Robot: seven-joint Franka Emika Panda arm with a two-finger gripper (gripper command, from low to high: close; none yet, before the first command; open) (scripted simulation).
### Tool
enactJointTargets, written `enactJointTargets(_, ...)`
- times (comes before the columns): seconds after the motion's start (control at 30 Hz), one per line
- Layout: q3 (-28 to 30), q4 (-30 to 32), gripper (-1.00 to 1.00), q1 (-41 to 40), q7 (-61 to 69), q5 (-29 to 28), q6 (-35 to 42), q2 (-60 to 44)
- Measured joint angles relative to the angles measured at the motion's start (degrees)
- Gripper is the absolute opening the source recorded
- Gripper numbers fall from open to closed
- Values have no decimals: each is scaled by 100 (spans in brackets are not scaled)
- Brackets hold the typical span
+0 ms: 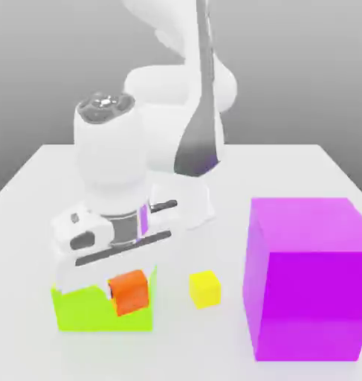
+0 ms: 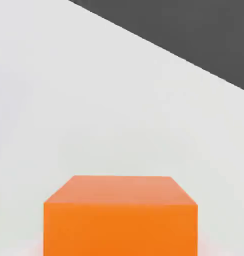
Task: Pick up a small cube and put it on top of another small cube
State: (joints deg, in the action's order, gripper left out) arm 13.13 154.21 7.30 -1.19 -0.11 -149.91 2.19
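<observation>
The small orange cube hangs right under my hand, slightly tilted, in front of the lime-green block's top edge. The hand view has the orange cube very close, with white table beyond it. My gripper is lowered over the cube and shut on it. The small yellow cube rests on the table a short way toward the exterior view's right of the orange one, apart from it and uncovered.
A lime-green block stands at the exterior view's lower left, partly behind the orange cube. A large magenta block fills the lower right, close to the yellow cube. The arm's white base stands behind them on the white table.
</observation>
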Motion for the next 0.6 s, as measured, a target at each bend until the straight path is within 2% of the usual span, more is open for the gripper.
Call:
enactJointTargets(0.27,-499,1589,-100,696,949,-467,-375,1403)
enactJointTargets(0.53,-443,1642,-100,982,1297,-78,-1802,43)
enactJointTargets(0.57,-444,1638,100,991,1330,-29,-1936,-96)
enactJointTargets(0.6,-444,1638,100,997,1330,-29,-1936,-96)
